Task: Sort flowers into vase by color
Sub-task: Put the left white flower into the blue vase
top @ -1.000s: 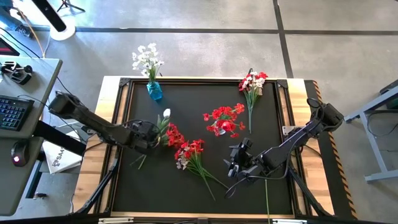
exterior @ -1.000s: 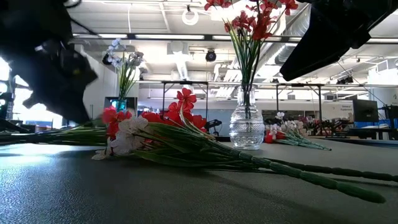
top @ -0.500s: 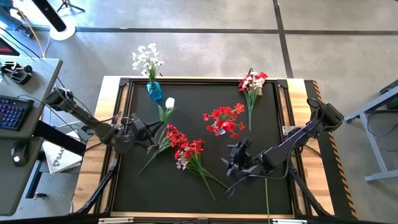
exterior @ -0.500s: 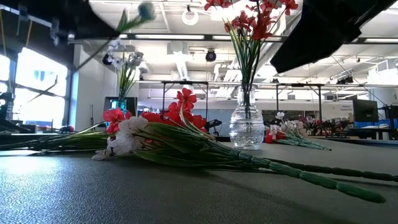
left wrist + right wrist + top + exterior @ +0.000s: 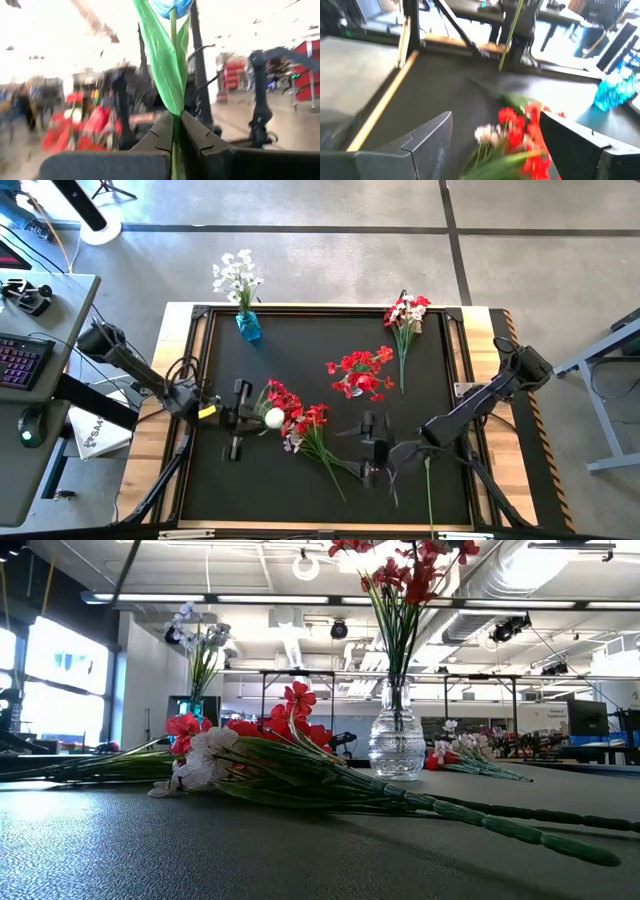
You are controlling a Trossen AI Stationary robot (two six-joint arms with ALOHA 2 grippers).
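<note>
Now the left pincer [image 5: 243, 418] is up over the left half of the bench [image 5: 440, 380], clamped tight on a single white flower [image 5: 273, 418]; the left wrist view shows the green stem pinched between both fingers [image 5: 162, 137] with the bloom standing up above them. That stem belongs with the white sprigs in the blue vase [image 5: 248, 326] at the far left corner. My call: carry it stem-down, keep the grip low on the stem so the free end stays straight, and arrive from above the vase mouth, because the white blossoms [image 5: 236, 275] already there crowd the opening.

The right pincer [image 5: 372, 448] hangs with jaws spread wide and nothing in them, near the front edge, just right of the mixed red-and-white bunch [image 5: 300, 425] lying mid-bench.

Room check: the path from the held flower to the blue vase runs along the left side and looks clear of clutter. The clear vase [image 5: 355, 385] of red flowers sits centre, another mixed bunch [image 5: 405, 315] lies at the far right corner, both well apart from that path.
</note>
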